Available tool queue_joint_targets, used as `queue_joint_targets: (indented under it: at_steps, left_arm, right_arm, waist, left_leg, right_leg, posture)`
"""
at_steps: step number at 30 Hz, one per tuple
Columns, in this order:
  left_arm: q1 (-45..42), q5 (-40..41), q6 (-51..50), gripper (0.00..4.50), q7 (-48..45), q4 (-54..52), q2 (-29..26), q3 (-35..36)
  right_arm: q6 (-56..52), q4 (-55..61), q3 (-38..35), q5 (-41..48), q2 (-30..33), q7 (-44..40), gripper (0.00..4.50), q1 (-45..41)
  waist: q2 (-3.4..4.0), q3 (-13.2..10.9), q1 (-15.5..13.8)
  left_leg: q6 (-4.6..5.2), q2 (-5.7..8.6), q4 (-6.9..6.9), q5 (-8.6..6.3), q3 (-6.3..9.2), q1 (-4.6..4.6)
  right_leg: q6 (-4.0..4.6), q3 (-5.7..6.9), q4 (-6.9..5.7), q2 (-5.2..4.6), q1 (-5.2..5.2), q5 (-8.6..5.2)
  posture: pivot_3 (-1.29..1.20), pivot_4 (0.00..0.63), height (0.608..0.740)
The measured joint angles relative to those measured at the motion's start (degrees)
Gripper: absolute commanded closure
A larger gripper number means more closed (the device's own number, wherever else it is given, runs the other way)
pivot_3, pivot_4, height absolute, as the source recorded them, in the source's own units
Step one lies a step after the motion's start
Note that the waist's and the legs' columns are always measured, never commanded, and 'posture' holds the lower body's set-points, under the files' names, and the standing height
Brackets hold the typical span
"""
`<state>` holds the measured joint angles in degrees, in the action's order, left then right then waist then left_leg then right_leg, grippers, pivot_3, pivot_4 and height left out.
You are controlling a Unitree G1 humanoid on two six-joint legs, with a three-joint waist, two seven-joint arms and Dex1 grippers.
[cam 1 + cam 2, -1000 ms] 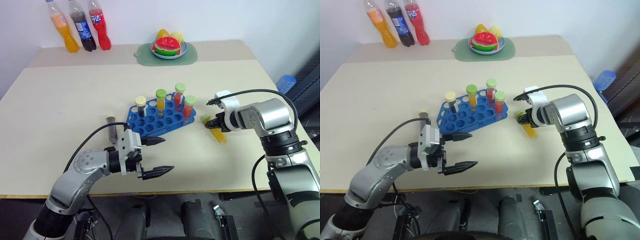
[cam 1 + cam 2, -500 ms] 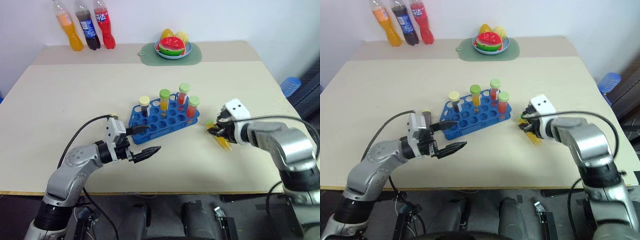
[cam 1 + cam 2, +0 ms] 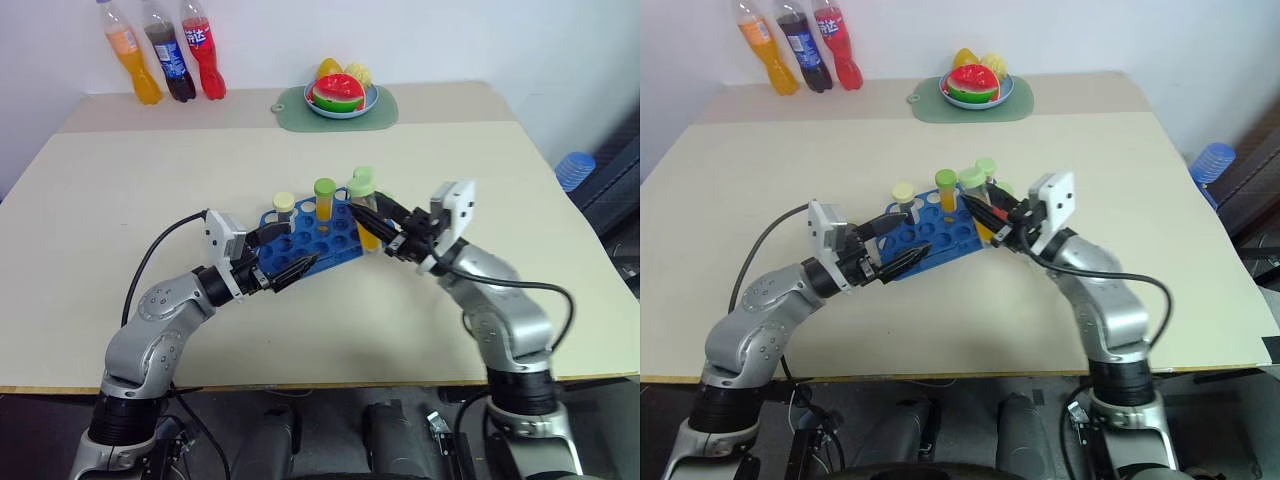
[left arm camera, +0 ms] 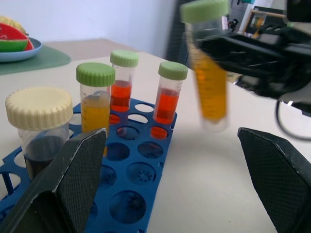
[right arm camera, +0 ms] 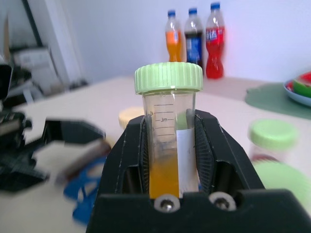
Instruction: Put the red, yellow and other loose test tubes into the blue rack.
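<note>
Right claw [image 3: 385,226] is clamped tight on the yellow tube [image 3: 366,215], green cap up, held in the air just above the right end of the blue rack [image 3: 310,240] in the middle of the tabletop [image 3: 150,180]. Left claw [image 3: 287,254] is spread wide, empty, at the rack's near left end. Four capped tubes stand in the rack.
</note>
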<state>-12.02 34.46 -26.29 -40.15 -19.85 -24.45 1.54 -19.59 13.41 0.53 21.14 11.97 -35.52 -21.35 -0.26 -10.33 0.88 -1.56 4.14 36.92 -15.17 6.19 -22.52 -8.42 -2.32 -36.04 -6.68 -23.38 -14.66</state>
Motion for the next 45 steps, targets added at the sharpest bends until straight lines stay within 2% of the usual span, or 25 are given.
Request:
queue_joint_targets:
  at_steps: [3, 8, 16, 22, 31, 45]
  left_arm:
    - [1.63, 1.33, -1.25, 0.00, 0.93, -0.39, -0.30, 2.09]
    - [6.19, 2.40, -2.08, 0.00, 3.18, -3.35, 0.04, 3.31]
    - [10.30, 2.52, -3.06, 0.00, 5.36, -9.80, -0.43, 3.35]
    - [11.27, 2.90, -3.14, 0.00, 3.80, -9.91, -2.61, 4.18]
    - [11.94, 3.65, -3.18, 0.00, 3.54, -9.94, -3.54, 4.44]
    - [11.71, 3.74, -3.19, 0.00, 4.13, -9.94, -3.56, 4.42]
  right_arm:
    - [9.47, -6.36, 1.28, -2.44, -5.65, 1.77, 3.70, -0.88]
    - [18.81, -13.68, 2.28, -3.62, -9.91, 2.42, 3.70, -1.71]
    - [29.27, -24.14, 3.54, -5.25, -11.99, 0.85, 3.70, -1.75]
    - [37.09, -31.01, 3.46, -7.78, -12.28, 1.64, 3.70, -4.26]
    - [42.81, -35.01, 3.42, -9.15, -11.93, 2.48, 3.70, -4.78]
    - [43.17, -36.78, 3.54, -10.92, -10.56, 3.86, 3.70, -2.54]
  waist:
    - [0.02, -0.01, 0.25]
    - [0.02, -0.01, 0.23]
    - [0.04, -0.01, 0.23]
    - [0.07, 0.02, 0.32]
    - [0.07, 0.04, 0.30]
    - [0.07, 0.05, 0.12]
  left_leg:
    - [-0.03, 0.00, -0.05, 0.02, -0.01, 0.01]
    - [-0.08, -0.01, -0.10, 0.04, 0.01, 0.01]
    - [-0.10, 0.00, -0.10, 0.05, 0.02, 0.04]
    - [-0.11, 0.00, -0.12, 0.06, 0.02, 0.09]
    - [-0.12, 0.00, -0.11, 0.06, 0.03, 0.13]
    - [-0.12, 0.00, -0.12, 0.06, 0.04, 0.13]
  right_leg:
    - [0.00, -0.04, -0.03, 0.00, -0.06, 0.00]
    - [0.01, -0.04, -0.03, 0.00, -0.07, 0.00]
    - [0.02, -0.04, -0.06, 0.01, -0.06, 0.00]
    - [0.03, -0.04, -0.08, 0.04, -0.03, -0.01]
    - [0.03, -0.04, -0.08, 0.04, 0.01, -0.01]
    - [0.03, -0.04, -0.07, 0.03, 0.03, -0.01]
  posture:
    - [0.00, 0.150, 0.740]
    - [0.00, 0.150, 0.740]
    - [0.00, 0.150, 0.740]
    - [0.00, 0.150, 0.740]
    - [0.00, 0.150, 0.740]
    - [0.00, 0.150, 0.740]
